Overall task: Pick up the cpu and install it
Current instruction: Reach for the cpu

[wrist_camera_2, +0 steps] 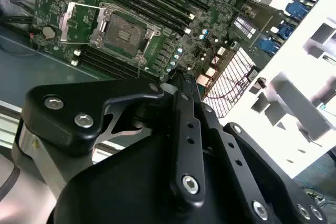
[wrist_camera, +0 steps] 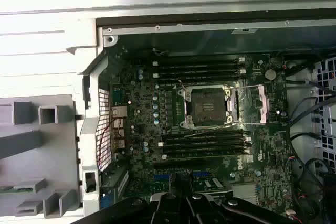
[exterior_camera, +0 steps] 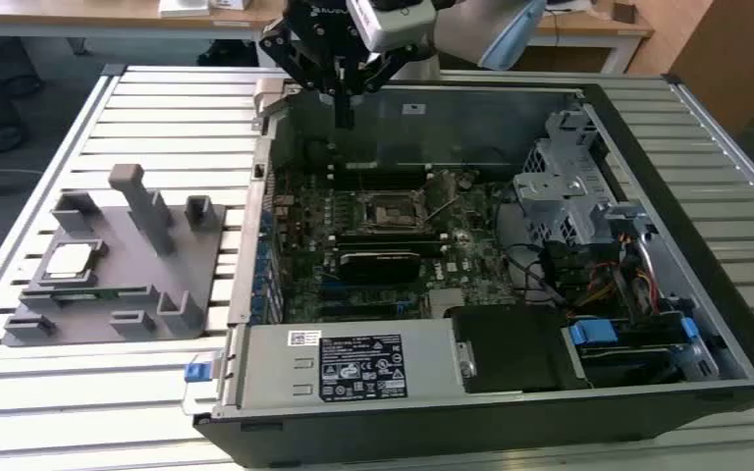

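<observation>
While cpu [exterior_camera: 70,258] lies on grey tray [exterior_camera: 129,270], tool [exterior_camera: 345,120] pinched closed, empty, above white-labelled case [exterior_camera: 482,118].

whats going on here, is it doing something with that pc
A robot arm's hand hangs over the far edge of an open computer case, fingers together and holding nothing. The cpu lies on the grey tray at the exterior view's left, outside the case, not yet picked up. On the motherboard, the cpu socket stands open and looks empty.
</observation>
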Motion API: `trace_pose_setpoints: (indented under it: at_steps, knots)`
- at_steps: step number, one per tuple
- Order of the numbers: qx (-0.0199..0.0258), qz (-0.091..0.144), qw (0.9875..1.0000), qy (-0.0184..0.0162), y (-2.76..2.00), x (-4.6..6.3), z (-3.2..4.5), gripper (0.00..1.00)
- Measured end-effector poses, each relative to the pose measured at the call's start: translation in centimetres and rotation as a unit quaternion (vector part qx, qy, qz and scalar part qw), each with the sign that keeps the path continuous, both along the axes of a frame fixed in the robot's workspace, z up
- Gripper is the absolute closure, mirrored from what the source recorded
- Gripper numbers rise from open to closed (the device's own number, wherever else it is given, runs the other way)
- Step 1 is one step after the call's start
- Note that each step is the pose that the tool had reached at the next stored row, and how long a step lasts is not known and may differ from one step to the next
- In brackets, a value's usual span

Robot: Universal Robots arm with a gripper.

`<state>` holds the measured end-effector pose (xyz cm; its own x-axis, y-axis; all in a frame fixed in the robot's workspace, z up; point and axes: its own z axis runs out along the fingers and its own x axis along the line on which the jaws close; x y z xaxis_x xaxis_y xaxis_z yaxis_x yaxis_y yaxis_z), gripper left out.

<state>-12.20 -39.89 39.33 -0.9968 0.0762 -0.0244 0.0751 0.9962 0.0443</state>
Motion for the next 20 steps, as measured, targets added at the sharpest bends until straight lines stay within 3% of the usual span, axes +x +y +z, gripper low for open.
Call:
trace_pose_setpoints:
  at_steps: [12, 20]
  knots:
    - [0.0, 0.0, 1.0, 0.0003, 0.0, -0.2, 0.0, 0.89]
    - [0.0, 0.0, 1.0, 0.0003, 0.01, -1.2, 0.0, 0.89]
